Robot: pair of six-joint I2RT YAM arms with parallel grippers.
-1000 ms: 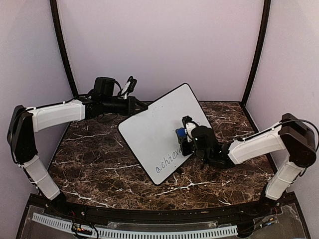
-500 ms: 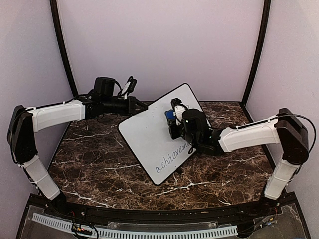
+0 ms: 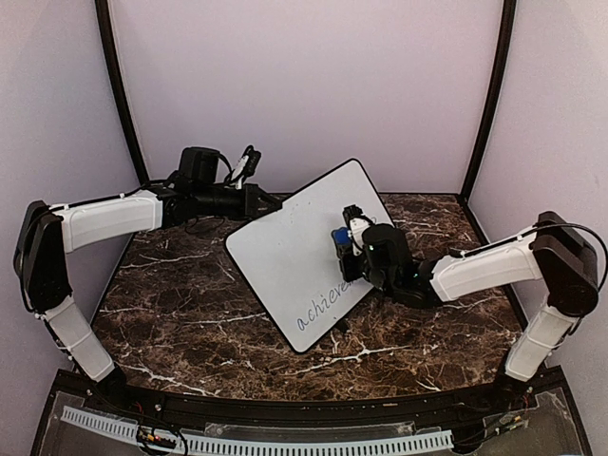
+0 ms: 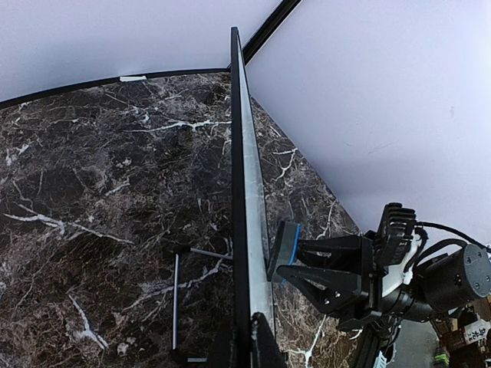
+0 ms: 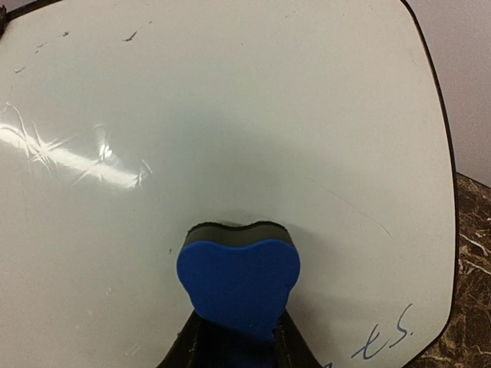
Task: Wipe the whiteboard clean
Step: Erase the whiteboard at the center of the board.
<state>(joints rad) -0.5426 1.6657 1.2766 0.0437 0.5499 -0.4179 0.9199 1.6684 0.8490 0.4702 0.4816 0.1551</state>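
Observation:
The whiteboard (image 3: 294,256) stands tilted over the marble table, and blue handwriting (image 3: 323,306) runs along its lower edge. My left gripper (image 3: 269,202) is shut on its upper left edge. In the left wrist view the whiteboard (image 4: 242,192) is edge-on, pinched in my left gripper (image 4: 249,346). My right gripper (image 3: 353,249) is shut on a blue eraser (image 3: 340,237), whose dark felt is tilted against the board face above the writing. In the right wrist view the eraser (image 5: 238,276) sits against the whiteboard (image 5: 230,115) in my right gripper (image 5: 238,341), with handwriting (image 5: 383,341) at the lower right.
A thin wire stand (image 4: 176,307) juts from the board's back down to the marble table (image 3: 180,304). Pale booth walls and black corner posts (image 3: 484,104) close in the back and sides. The near table edge carries a black rail (image 3: 285,413).
My right gripper swept the eraser up and left across the board, then back down and right. The left arm and the board stayed still.

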